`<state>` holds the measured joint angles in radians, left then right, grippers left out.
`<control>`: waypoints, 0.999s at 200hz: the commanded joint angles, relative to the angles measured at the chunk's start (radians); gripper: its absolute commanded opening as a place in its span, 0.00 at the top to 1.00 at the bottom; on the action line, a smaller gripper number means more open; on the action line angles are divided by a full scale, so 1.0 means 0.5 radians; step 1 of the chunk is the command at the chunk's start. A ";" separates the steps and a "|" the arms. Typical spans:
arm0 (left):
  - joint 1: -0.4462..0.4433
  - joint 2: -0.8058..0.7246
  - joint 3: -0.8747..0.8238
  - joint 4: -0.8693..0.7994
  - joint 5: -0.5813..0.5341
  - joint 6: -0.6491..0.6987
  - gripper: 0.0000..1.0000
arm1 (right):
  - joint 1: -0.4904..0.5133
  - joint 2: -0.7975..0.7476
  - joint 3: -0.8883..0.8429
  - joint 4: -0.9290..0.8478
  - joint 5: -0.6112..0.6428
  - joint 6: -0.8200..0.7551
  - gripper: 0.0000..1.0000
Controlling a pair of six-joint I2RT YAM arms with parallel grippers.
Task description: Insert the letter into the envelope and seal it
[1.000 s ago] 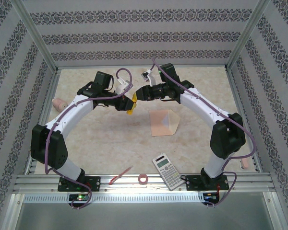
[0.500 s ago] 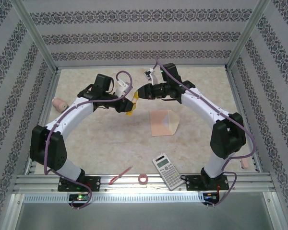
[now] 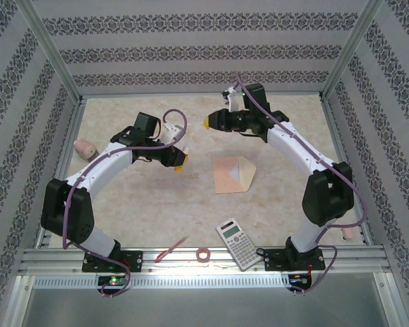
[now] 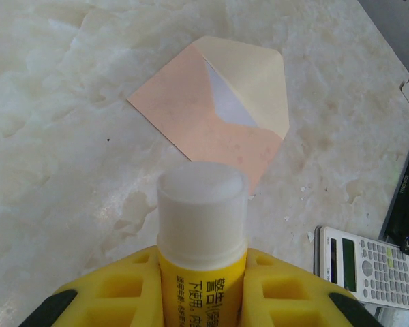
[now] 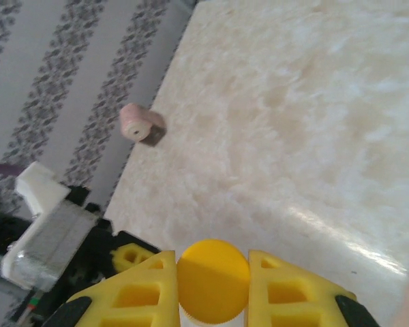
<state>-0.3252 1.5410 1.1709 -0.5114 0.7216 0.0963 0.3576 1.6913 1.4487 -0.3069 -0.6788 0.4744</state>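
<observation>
A pale marbled counter (image 3: 157,197) is seen inside a walled frame. The envelope (image 3: 228,176) is laid flat near the counter's middle, between the two arms and slightly toward the right one. Its cream flap (image 4: 255,88) is folded open. The letter (image 4: 226,103) is tucked inside the envelope, and only a white sliver of it is exposed at the mouth. A calculator (image 3: 237,243) is placed at the near edge, well apart from the envelope.

The left claw (image 3: 179,163) is held above the counter, left of the envelope, and is clenched around a yellow glue stick (image 4: 202,211). The stick's white top is uncovered and is pointed up and toward the back. The right claw (image 3: 208,121) is raised farther back and is closed on a round yellow cap (image 5: 213,278). A small pink roll (image 3: 85,148) is left by the left wall, well apart from everything else.
</observation>
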 commanded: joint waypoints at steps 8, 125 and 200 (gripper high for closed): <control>0.015 -0.026 0.051 0.012 0.015 -0.007 1.00 | -0.110 -0.242 -0.224 -0.129 0.433 -0.027 1.00; 0.013 0.016 0.082 0.113 0.108 0.010 1.00 | -0.324 -1.083 -1.551 -0.179 1.804 0.457 1.00; 0.018 -0.051 -0.021 0.240 0.100 -0.021 1.00 | -0.259 -1.264 -1.962 -0.095 2.074 0.712 0.95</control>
<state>-0.3252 1.5425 1.1820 -0.4522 0.7513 0.0959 0.2039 1.0977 0.5152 -0.3801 0.2565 0.7723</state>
